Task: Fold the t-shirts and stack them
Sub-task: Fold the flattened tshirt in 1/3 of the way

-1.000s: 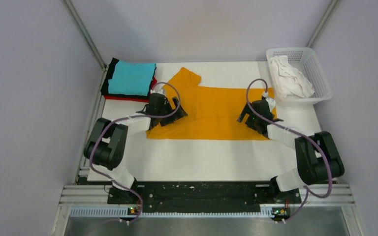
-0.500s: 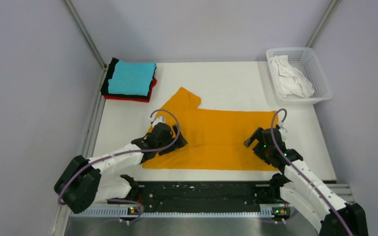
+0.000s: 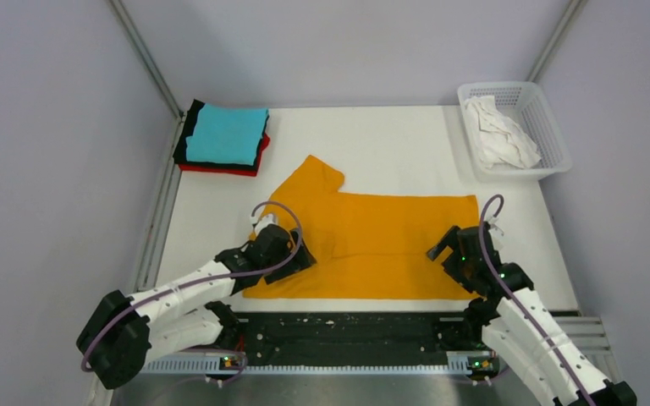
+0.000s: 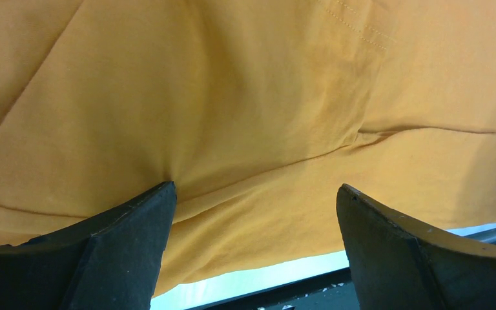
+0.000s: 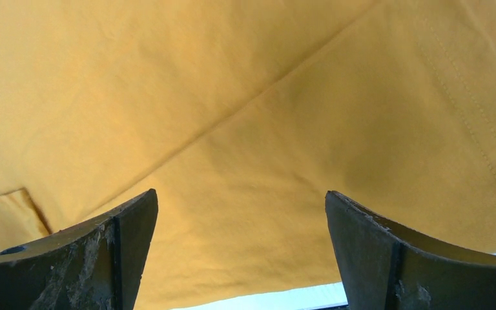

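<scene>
An orange-yellow t-shirt (image 3: pixel 372 241) lies spread flat along the near edge of the white table, one sleeve pointing to the back left. My left gripper (image 3: pixel 281 252) rests over its left part, open, with orange cloth (image 4: pixel 265 129) between the fingers (image 4: pixel 129 245). My right gripper (image 3: pixel 462 254) rests over its right edge, also open above the cloth (image 5: pixel 245 129). A folded stack sits at the back left: a cyan t-shirt (image 3: pixel 225 134) on top, red (image 3: pixel 220 169) and black (image 3: pixel 191 125) edges showing beneath. A crumpled white t-shirt (image 3: pixel 499 135) lies in the basket.
The white mesh basket (image 3: pixel 559 150) stands at the back right corner. A black rail (image 3: pixel 355 326) runs along the table's near edge, just beyond the shirt's hem (image 4: pixel 252 274). Grey walls close in on both sides.
Both arms have drawn back toward the near edge and the orange shirt has slid with them from mid-table to the front. The stack and basket have not moved.
</scene>
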`<state>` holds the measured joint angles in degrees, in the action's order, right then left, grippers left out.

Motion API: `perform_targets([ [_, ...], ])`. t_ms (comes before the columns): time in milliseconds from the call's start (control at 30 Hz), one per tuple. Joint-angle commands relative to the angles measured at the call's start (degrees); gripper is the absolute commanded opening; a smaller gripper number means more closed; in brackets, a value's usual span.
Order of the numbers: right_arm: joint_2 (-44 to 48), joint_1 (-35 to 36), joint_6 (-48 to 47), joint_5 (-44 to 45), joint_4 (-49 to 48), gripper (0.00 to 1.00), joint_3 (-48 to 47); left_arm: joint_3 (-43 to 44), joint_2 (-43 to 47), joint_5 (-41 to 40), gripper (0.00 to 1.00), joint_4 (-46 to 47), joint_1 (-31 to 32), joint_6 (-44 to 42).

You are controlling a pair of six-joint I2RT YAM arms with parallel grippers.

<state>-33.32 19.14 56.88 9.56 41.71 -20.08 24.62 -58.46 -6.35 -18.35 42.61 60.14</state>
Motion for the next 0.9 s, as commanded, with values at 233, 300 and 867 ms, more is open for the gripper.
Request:
perform_targets([
  [233,1.2,0.7,-7.7,10.3,-10.2,0.99,-7.3,-0.5,3.7,-0.5,0.99,-5.8,0.4,0.3],
  [300,-0.7,0.8,-9.8,11.8,-11.6,0.99,-8.7,1.6,4.4,-0.8,0.99,-6.4,0.5,-0.9],
  [867,-28.2,0.5,-21.3,18.8,-21.3,0.99,-21.7,40.4,-28.2,-5.3,0.99,5.6,-15.7,-24.6],
])
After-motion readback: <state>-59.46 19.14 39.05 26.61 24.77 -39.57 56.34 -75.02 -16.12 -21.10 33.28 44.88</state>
